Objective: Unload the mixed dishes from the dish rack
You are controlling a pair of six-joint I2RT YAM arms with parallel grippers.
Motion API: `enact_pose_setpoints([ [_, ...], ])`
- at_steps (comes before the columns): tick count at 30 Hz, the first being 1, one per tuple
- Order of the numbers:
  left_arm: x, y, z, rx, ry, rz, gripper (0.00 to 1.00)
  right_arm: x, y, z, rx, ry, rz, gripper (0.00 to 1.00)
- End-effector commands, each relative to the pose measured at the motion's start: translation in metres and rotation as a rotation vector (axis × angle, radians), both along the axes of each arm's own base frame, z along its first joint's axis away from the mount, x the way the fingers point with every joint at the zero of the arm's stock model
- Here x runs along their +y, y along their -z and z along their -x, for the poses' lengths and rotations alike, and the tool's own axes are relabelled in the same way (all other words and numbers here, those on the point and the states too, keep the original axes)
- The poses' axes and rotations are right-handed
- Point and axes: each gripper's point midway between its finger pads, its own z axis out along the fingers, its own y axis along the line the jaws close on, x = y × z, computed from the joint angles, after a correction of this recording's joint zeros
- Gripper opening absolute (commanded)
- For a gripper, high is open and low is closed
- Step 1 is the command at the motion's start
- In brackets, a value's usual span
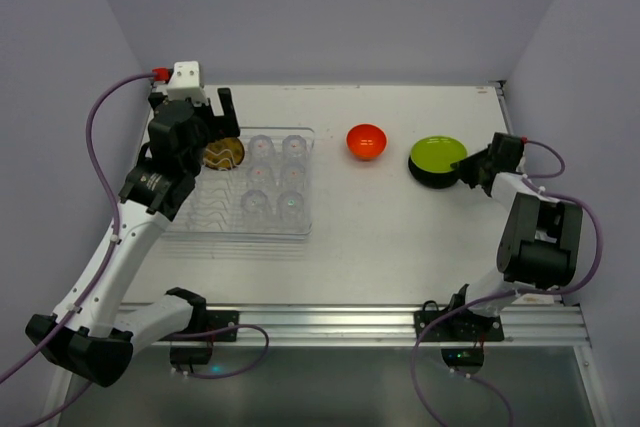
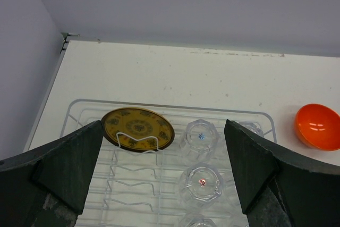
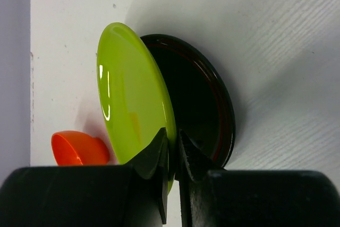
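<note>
The clear dish rack (image 1: 190,222) sits at the table's left. It holds several clear glasses (image 1: 277,175) and a yellow patterned plate (image 1: 222,154) standing on edge in the wire dividers (image 2: 137,129). My left gripper (image 1: 212,112) hovers open above the rack's far left, over that plate; both fingers (image 2: 69,171) frame the view. My right gripper (image 1: 468,169) is shut on the rim of a lime-green plate (image 3: 133,97), held tilted over a black plate (image 3: 204,104) lying on the table. The orange bowl (image 1: 366,141) rests on the table between rack and plates.
The purple side walls stand close to both arms. The rack's left rows of wire dividers (image 2: 125,176) hold nothing but the yellow plate. The table's near edge is a metal rail (image 1: 330,322).
</note>
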Motion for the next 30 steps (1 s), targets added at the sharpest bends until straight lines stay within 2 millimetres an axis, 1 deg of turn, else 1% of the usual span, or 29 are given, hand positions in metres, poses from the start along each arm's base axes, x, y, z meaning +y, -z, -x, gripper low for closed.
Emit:
enact_pose_setpoints([
  [1,0.003,-0.018,0.003,-0.040,-0.005,0.030,1.00,-0.008,-0.001,-0.002,0.008,0.026,0.019,0.06],
  [5,0.002,-0.016,0.002,-0.033,-0.005,0.027,1.00,-0.007,0.007,0.000,0.048,0.020,0.005,0.07],
  [8,0.001,-0.019,0.002,-0.038,0.000,0.030,1.00,-0.006,0.009,0.001,0.063,0.014,0.003,0.12],
  [11,0.002,-0.022,0.001,-0.041,-0.005,0.030,1.00,-0.008,0.012,0.004,0.090,0.028,0.002,0.18],
  [12,0.002,-0.022,0.000,-0.041,-0.005,0.029,1.00,-0.010,0.009,0.003,0.089,0.033,0.007,0.25],
  [14,0.003,-0.021,0.000,-0.036,-0.011,0.026,1.00,-0.012,0.009,0.006,0.105,0.035,0.023,0.31],
  [15,0.004,-0.020,0.000,-0.034,-0.014,0.025,1.00,-0.013,0.003,0.006,0.096,0.035,0.030,0.39],
  [18,0.001,-0.017,-0.002,-0.031,-0.013,0.036,1.00,-0.014,-0.004,0.009,0.093,0.042,0.044,0.49],
  [19,0.002,-0.015,-0.004,-0.023,-0.021,0.036,1.00,-0.016,-0.012,0.008,0.075,0.041,0.063,0.49],
  [20,0.003,-0.013,-0.005,-0.018,-0.033,0.041,1.00,-0.018,-0.013,0.011,0.084,0.045,0.079,0.50],
  [21,0.004,-0.010,-0.007,-0.011,-0.052,0.061,1.00,-0.018,-0.019,0.009,0.076,0.042,0.090,0.50],
  [22,0.010,-0.006,-0.008,0.002,-0.096,0.063,1.00,-0.018,-0.023,0.009,0.071,0.031,0.110,0.50],
  [23,0.012,-0.002,-0.009,0.012,-0.121,0.072,1.00,-0.018,-0.022,0.010,0.085,0.022,0.118,0.51],
  [24,0.014,-0.001,-0.009,0.015,-0.147,0.106,1.00,-0.017,-0.025,0.008,0.081,0.013,0.127,0.52],
  [25,0.021,0.006,-0.008,0.038,-0.197,0.107,1.00,-0.013,-0.020,0.007,0.094,-0.007,0.121,0.52],
  [26,0.022,0.008,-0.008,0.044,-0.216,0.119,1.00,-0.010,-0.017,0.008,0.108,-0.022,0.105,0.52],
  [28,0.026,0.010,-0.006,0.060,-0.260,0.155,1.00,-0.001,-0.018,0.006,0.102,-0.055,0.072,0.54],
  [30,0.026,0.011,-0.006,0.068,-0.294,0.217,1.00,0.006,-0.022,0.009,0.090,-0.072,0.070,0.59],
])
